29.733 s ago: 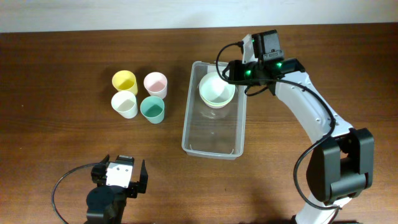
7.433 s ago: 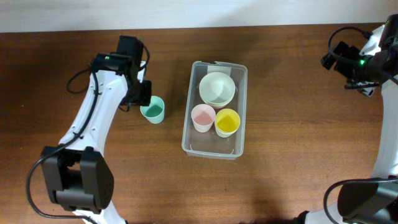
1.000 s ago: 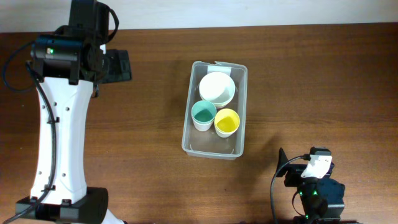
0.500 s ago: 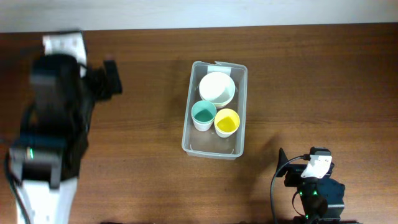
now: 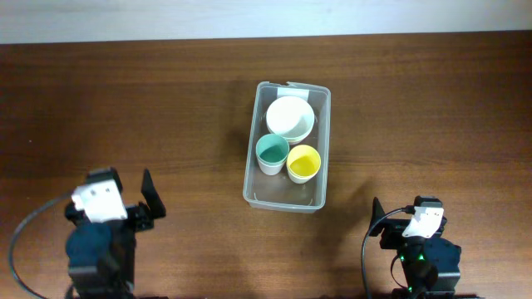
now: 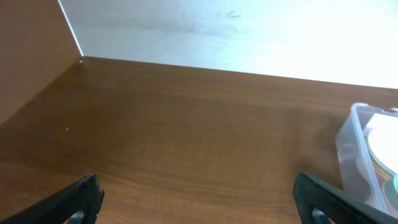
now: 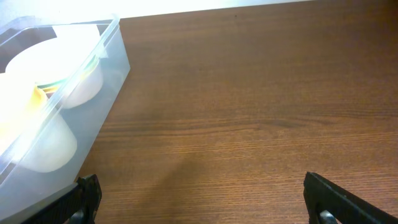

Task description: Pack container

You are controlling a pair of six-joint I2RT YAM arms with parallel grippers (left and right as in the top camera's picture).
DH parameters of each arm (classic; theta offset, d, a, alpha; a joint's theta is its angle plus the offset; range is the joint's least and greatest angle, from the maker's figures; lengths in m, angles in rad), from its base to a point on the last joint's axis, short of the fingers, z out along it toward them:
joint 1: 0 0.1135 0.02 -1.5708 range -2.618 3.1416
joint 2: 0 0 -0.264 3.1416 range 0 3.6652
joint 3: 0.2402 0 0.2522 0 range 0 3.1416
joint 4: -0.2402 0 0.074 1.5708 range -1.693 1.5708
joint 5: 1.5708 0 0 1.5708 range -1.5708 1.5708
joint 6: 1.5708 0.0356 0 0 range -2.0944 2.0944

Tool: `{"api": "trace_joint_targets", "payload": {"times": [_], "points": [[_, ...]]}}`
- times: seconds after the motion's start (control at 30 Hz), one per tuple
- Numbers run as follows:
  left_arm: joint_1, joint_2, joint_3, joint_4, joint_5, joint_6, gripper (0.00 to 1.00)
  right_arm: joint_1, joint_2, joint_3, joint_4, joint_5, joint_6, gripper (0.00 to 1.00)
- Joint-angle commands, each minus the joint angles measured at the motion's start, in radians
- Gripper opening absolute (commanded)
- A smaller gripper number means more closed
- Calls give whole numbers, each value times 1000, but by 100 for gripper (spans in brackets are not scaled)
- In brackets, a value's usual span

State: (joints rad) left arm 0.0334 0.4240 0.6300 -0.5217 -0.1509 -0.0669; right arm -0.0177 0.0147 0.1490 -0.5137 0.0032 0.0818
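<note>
- Clear plastic is letting everything inside show: the container (image 5: 281, 196) is sitting just right of centre in the overhead view, long side running up and down the frame, with rounded corners, a raised rim and a small white label (image 5: 297, 85) at its top edge.
- Inside, a white bowl (image 5: 290, 117) is filling the upper half. The right wrist view hints at pastel edges nested under it.
- A teal cup (image 5: 272, 152) and a yellow cup (image 5: 303, 162) are standing upright side by side just below the bowl, while the lower end of the bin is lying bare.
- Packing is looking finished to me: no cup or bowl is showing out on the wooden table (image 5: 416, 100). No lid is showing, so I cannot tell whether closing is wanted.
- The left gripper (image 6: 198, 198) is at lower left and the right gripper (image 7: 208, 193) at lower right, both well apart from the bin, fingers spread wide and carrying nothing.
</note>
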Motion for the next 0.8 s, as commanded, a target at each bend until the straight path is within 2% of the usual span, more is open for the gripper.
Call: {"api": "trace_joint_targets", "payload": {"times": [0.0,0.4,0.77], "points": [[5,-109,-122,22,52,19,100,4,-8,-8,2,9,0,99],[-14,-305,-416,115,111,19,100,4,-8,-8,2,9,0,99],[-48,-414,-520,175,110,15,100,4,-8,-8,2,9,0,99]]}}
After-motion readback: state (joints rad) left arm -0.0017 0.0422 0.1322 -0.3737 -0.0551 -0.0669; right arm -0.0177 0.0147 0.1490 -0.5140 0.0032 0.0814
